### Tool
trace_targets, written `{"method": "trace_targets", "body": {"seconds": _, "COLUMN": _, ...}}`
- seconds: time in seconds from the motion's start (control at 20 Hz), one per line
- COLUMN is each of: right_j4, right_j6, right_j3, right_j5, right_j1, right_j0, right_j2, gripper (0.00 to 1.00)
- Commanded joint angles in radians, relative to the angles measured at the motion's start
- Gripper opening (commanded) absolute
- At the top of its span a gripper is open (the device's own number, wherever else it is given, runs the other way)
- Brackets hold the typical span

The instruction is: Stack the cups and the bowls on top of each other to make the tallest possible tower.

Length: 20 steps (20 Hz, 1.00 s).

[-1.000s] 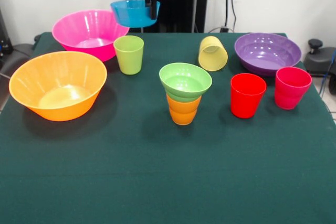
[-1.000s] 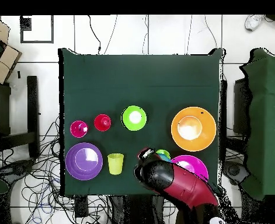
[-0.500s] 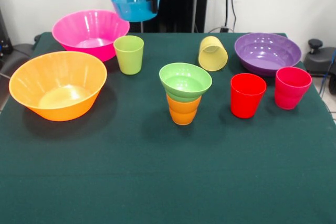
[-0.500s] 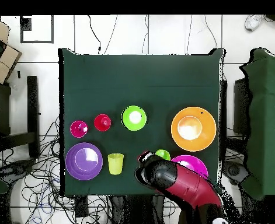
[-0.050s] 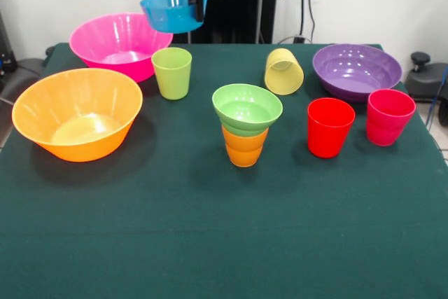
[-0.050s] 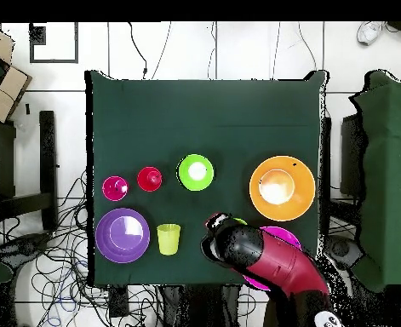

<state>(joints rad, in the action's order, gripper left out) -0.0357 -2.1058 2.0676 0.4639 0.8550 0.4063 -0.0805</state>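
blue bowl [image 5: 171, 12] shifted left above green table [image 5: 224, 243].

I see the whole near half of the table [image 5: 224, 243] free for passing; across the middle the large orange bowl [image 5: 77, 113], the tower [image 5: 246, 131] and the red cup [image 5: 330, 127] stand apart, with gaps between

Bright, even light falls from above me. Soft shadows pool under the large orange bowl [image 5: 75, 115] on my worktop [image 5: 224, 243]. Everything looks sharp.
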Motion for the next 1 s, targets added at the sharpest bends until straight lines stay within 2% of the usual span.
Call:
{"method": "trace_targets", "body": {"seconds": 0.05, "right_j4": 0.042, "right_j6": -0.023, "right_j3": -0.102, "right_j5": 0.091, "right_j1": -0.066, "right_j0": -0.029, "right_j2": 0.064, "gripper": 0.0}}
{"method": "trace_targets", "body": {"seconds": 1.0, "right_j4": 0.034, "right_j6": -0.04, "right_j3": -0.155, "right_j5": 0.103, "right_j1": -0.101, "right_j0": -0.055, "right_j2": 0.052, "gripper": 0.0}}
